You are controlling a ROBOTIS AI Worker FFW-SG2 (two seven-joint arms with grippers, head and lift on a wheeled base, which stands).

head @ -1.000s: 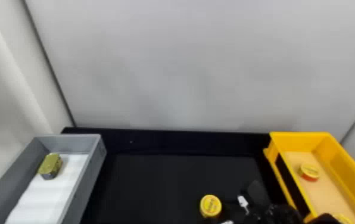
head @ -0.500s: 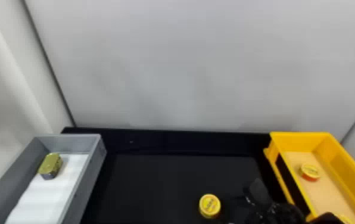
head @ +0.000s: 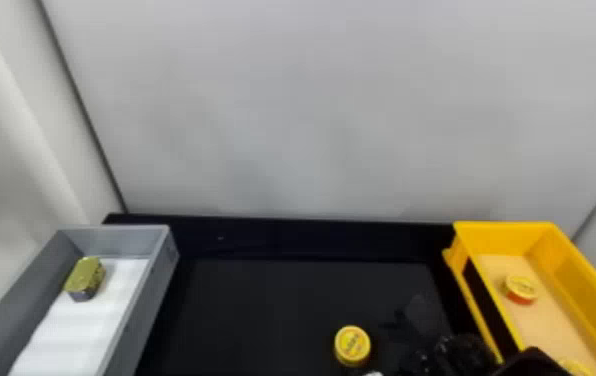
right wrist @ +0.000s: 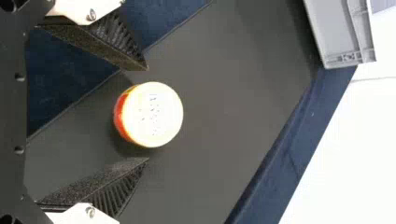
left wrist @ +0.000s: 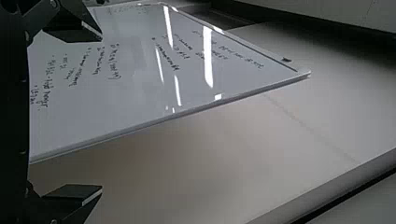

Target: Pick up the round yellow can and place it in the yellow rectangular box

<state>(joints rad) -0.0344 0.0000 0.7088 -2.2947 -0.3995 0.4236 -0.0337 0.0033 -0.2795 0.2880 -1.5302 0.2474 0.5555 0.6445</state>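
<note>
My right claw (right wrist: 147, 114), which I judge the nearer, is wide open, and the round yellow can (head: 352, 346), at lower centre-right of the head view, appears inside its opening in the wrist view, with no long axis that I must match

The box (head: 577, 280) is yellow, the bin (head: 154, 280) grey.

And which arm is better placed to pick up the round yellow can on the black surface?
The right, I'd judge: its open gripper has a finger on either side of the can, while the left gripper faces a whiteboard.
</note>
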